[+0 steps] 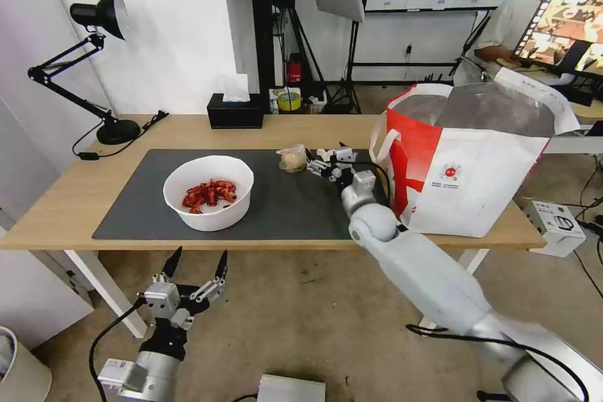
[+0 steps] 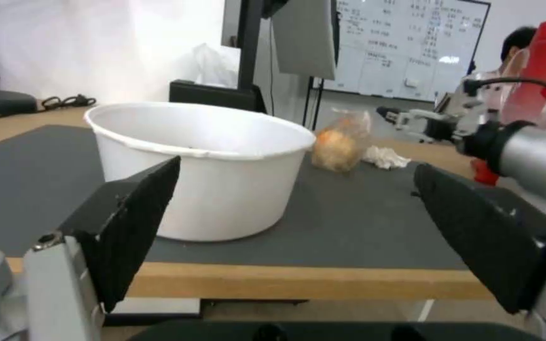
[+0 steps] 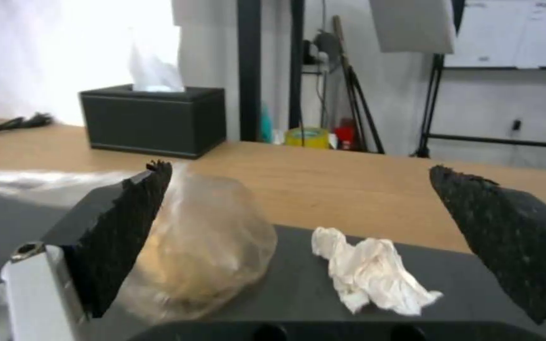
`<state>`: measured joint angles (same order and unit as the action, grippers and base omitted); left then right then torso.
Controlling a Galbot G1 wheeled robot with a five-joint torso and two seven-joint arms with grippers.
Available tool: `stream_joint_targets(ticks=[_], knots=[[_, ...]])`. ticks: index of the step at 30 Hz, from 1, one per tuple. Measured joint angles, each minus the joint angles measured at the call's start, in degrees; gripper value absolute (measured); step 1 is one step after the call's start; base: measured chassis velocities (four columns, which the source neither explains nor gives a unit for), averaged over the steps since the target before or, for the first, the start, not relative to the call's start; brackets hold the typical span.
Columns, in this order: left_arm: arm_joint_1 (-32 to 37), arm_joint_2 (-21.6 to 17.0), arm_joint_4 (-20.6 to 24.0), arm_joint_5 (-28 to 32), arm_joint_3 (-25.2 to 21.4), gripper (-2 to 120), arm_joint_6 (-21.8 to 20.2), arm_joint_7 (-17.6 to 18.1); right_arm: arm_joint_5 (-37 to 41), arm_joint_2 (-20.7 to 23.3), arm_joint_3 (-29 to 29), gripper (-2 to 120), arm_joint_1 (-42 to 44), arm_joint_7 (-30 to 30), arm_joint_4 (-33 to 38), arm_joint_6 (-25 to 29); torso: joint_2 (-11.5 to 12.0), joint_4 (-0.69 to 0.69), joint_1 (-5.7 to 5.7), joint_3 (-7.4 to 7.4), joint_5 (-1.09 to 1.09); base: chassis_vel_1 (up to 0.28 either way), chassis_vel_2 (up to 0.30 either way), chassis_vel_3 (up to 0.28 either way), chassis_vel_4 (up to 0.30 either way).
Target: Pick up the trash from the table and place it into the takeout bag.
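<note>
- Left tool: parked below and in front of the near counter edge, fingers spread wide and holding nothing. It points toward the white bowl but stands well apart from it, off the counter altogether.
- Counter: light wood, with a dark grey mat covering its middle. All loose trash in view lies on this mat.
- White bowl: on the near left part of the mat, upright, with red shells lying in its bottom. It is the item closest to the left tool.
- Right tool: low over the far right part of the mat, fingers spread, empty. Its wrist view shows both targets directly ahead between the open fingers.
- Small clear bag: holds a beige lump and sits on the mat close against the tool's finger on the bowl side; contact cannot be confirmed.
- Crumpled tissue: lies flat on the mat beside the bag, nearer the middle of the gap, with no marked long axis.
- Judgement: the right arm is plainly the nearer one for both items; a short advance and closure should suffice.
- Takeout bag: stands open on the right end of the counter, just beside the right forearm.
</note>
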<state>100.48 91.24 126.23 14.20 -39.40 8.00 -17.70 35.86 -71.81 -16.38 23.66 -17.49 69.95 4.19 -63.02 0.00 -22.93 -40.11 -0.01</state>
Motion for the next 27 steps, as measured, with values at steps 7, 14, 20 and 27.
stream_joint_targets(ticks=[7,14,20,27], knots=[[-0.90,-0.09,-0.84,0.99,0.05,100,0.12,-0.01,0.21,-4.52,0.25,100,-3.22,-1.20,-7.25,0.02,0.00,0.01,0.00,0.00,0.00,0.000,0.000,0.000,0.000],[-2.29,-1.04,-1.95,2.07,0.00,100,0.15,-0.09,2.18,-6.94,1.22,100,-5.27,-4.10,-11.42,-0.09,-0.01,0.01,0.01,0.00,0.00,0.000,0.000,0.000,0.000],[-3.00,-1.42,-2.58,2.61,-0.01,100,0.15,-0.18,5.60,-7.74,1.03,100,-7.44,-7.71,-14.41,-2.86,-0.01,0.00,0.01,0.00,0.01,0.000,0.000,0.000,0.000],[-3.25,-1.39,-3.29,2.86,-0.20,100,0.15,-0.27,8.45,-8.11,-0.78,100,-10.67,-9.63,-16.91,-9.00,-0.01,0.00,0.01,0.00,0.00,0.000,0.000,0.000,0.000]])
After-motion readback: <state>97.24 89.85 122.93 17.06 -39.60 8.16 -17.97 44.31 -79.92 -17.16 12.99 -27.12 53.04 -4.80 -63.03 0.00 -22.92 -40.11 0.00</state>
